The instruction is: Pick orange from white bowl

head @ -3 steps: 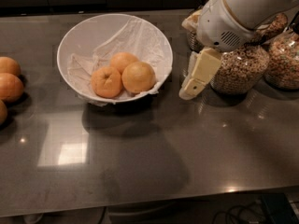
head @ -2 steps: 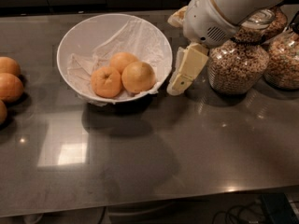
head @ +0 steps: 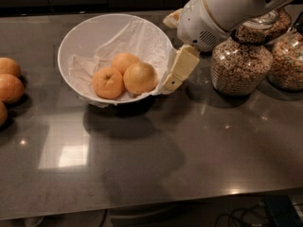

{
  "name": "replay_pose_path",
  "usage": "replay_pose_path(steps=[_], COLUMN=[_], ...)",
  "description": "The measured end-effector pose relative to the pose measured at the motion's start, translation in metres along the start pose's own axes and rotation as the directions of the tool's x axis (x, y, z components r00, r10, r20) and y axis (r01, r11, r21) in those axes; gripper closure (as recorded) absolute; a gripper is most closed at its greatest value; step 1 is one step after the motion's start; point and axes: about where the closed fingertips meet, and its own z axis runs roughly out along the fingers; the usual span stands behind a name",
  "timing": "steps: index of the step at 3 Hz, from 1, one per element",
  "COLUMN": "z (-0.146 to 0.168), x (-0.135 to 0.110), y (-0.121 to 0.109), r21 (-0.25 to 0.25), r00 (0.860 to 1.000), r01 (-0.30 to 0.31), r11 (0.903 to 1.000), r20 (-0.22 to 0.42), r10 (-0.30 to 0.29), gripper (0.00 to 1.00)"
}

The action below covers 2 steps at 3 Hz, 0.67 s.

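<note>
Pale smooth orange (head: pixel 140 78) in white bowl (head: pixel 94 32), jaws beside rim

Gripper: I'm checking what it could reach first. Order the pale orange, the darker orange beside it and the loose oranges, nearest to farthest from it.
The gripper hangs at the right rim of the bowl.
1. Pale orange, right side of the bowl.
2. Darker orange, just left of it.
3. Loose oranges, far left of the table.
</note>
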Motion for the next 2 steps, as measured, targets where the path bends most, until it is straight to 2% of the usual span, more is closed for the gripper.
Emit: replay_pose_path(steps=[1,2], z=[0.0001,0.0069], x=[0.0,-0.0004], y=[0.0,-0.0018], r21=[0.0,0.014], r00=[1.0,0.999], r01=[0.0,-0.018], r11=[1.0,0.9997], r20=[0.0,0.043], r10=[0.0,0.017], gripper=[0.0,0.0])
